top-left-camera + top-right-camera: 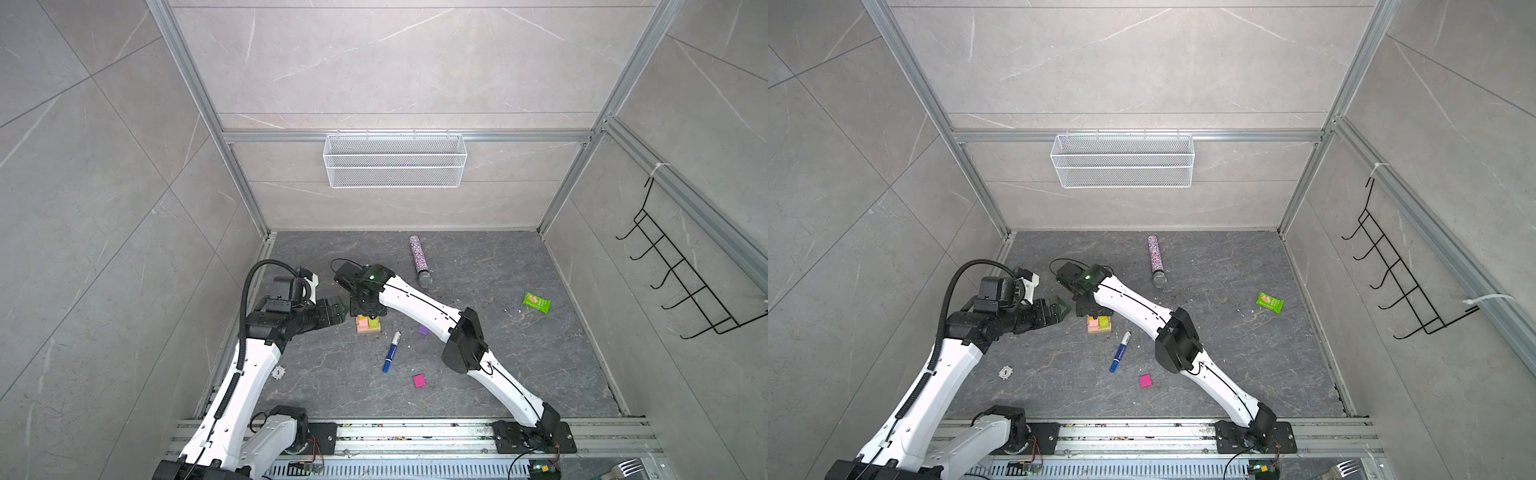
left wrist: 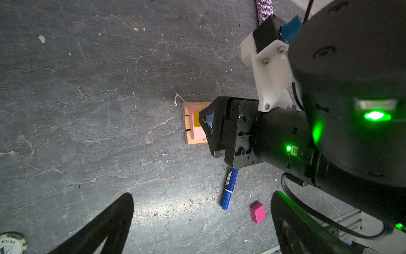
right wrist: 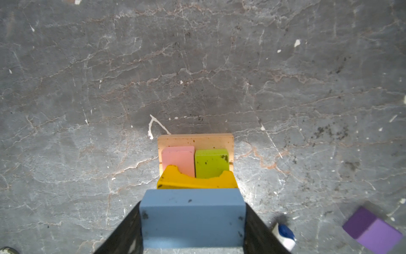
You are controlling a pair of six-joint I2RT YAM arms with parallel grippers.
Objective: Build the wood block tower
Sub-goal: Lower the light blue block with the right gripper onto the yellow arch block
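The right gripper (image 3: 193, 205) was seen directly above the tower (image 1: 368, 324), near the middle of the table (image 1: 498, 365). Its jaws were closed against both sides of a blue block (image 3: 193, 222). The blue block was held over a yellow arch (image 3: 195, 181); whether the two were touching could not be told. The yellow arch was laid across a pink block (image 3: 179, 158) and a green block (image 3: 211, 162). These were set side by side, touching, on tan bars (image 3: 195, 139) that lay flat on the table.

The left gripper (image 2: 202, 195) was held just left of the tower in both top views, its jaws spread wide with nothing between them.

A purple block (image 3: 373, 231) was found loose on the table near the tower, on its right. A magenta block (image 1: 419, 380) was placed farther toward the front edge, and a marker pen (image 1: 391, 351) was lying between it and the tower. A glittery tube (image 1: 419, 259) and a green packet (image 1: 537, 302) were left well apart from the stack, toward the back and the right.
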